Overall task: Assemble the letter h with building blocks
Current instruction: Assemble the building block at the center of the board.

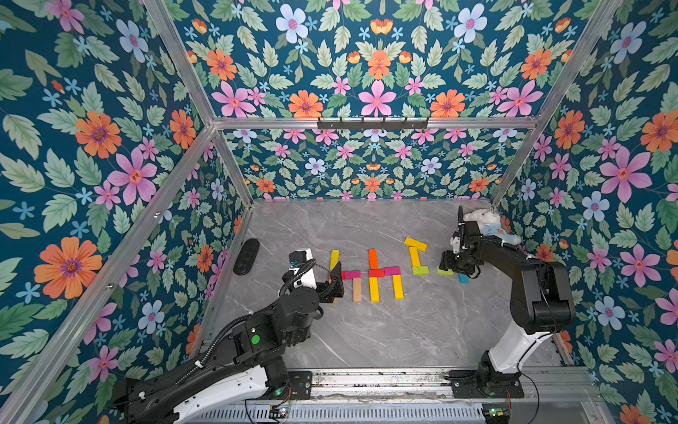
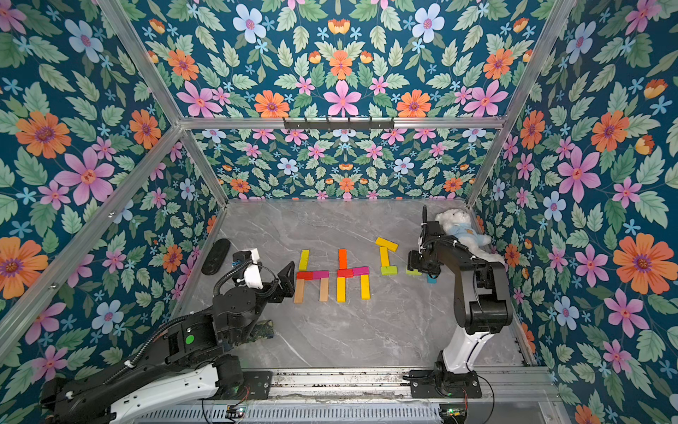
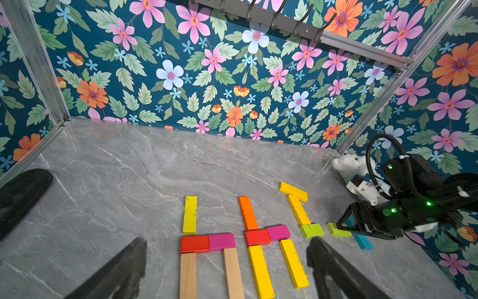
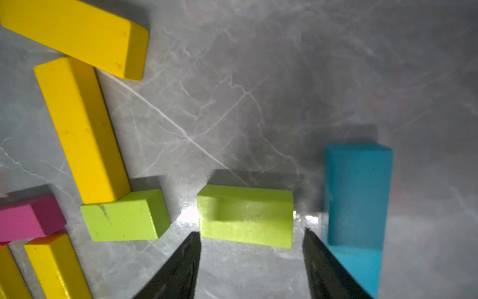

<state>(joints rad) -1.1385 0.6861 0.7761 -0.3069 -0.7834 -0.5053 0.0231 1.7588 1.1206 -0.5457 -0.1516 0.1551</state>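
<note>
The walls are covered in big flowers, and the surface (image 1: 403, 330) is grey like stone. The blocks lie flat on it in a row of shapes.

Near the left arm there is one h. A yellow-green block (image 3: 190, 214) makes the tall part. A red block (image 3: 194, 244) and a pink block (image 3: 222, 242) touch side by side. Two wood blocks (image 3: 188, 274) make the legs.

Just beside it is a second h. It has an orange block (image 3: 247, 212), a red and pink pair (image 3: 257, 237), and two yellow legs (image 3: 260, 271).

Closer to the right arm, two yellow blocks (image 3: 298, 213) make a T. A green block (image 3: 311, 230) touches its foot. A second green block (image 4: 245, 214) lies near the first, with a gap between them. A blue block (image 4: 358, 194) lies near that one and does not touch it.

The right fingers (image 4: 181, 264) are spread, low over the surface, with one on each side of the second green block. They are not squeezing it.

The left fingers (image 3: 124, 266) are spread wide and hold nothing. They are just beside the first h.

A white bear (image 2: 455, 224) sits in the far corner behind the right arm. A flat black thing (image 1: 246, 256) lies by the wall on the left arm's side.
</note>
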